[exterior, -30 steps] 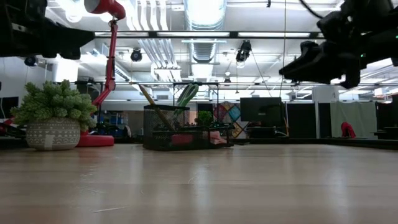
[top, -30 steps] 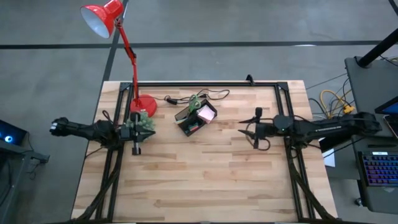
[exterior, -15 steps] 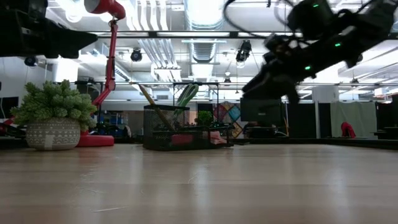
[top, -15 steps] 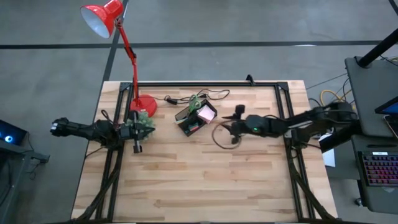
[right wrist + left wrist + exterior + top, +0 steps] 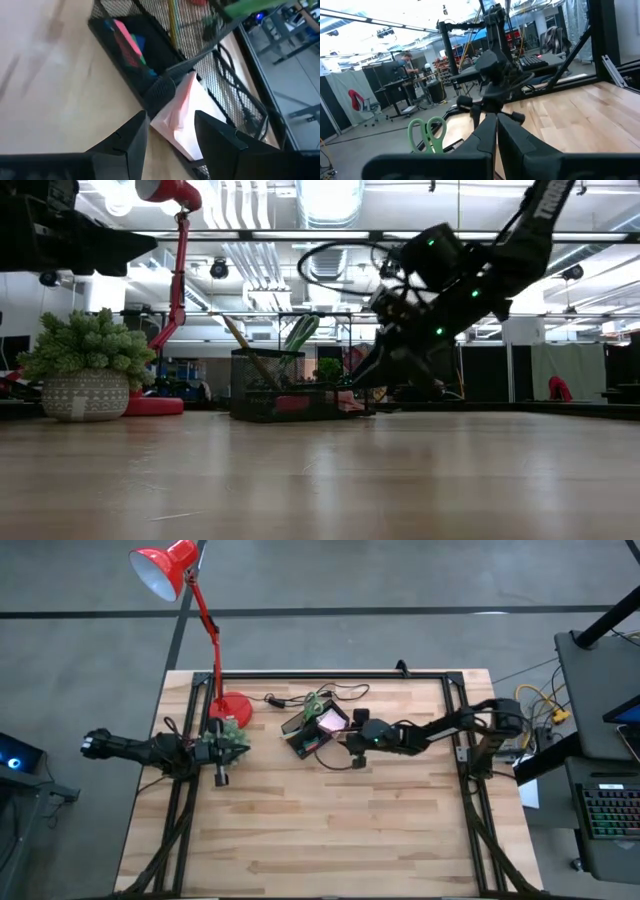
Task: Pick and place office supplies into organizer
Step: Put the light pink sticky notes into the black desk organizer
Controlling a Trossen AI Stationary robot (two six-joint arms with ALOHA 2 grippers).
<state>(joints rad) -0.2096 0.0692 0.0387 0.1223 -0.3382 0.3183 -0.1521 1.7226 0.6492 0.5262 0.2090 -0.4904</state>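
Organizer [image 5: 314, 732] sits near the table's far edge, just beside the red lamp [image 5: 190, 595] base, long axis skewed to the table edges; pink sticky-note pad [image 5: 177, 117] lies in its end compartment; right gripper [image 5: 352, 740] hovers just beside it, jaws apart, empty; risk: a finger catches the mesh wall and shoves the box; left gripper [image 5: 220, 778] waits closed, empty.

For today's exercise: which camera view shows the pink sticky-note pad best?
The right wrist view: the pink pad fills the frame between the open right gripper fingers. The high view shows a small pink patch; the low view shows only a bit of pink; the left wrist view hides it.
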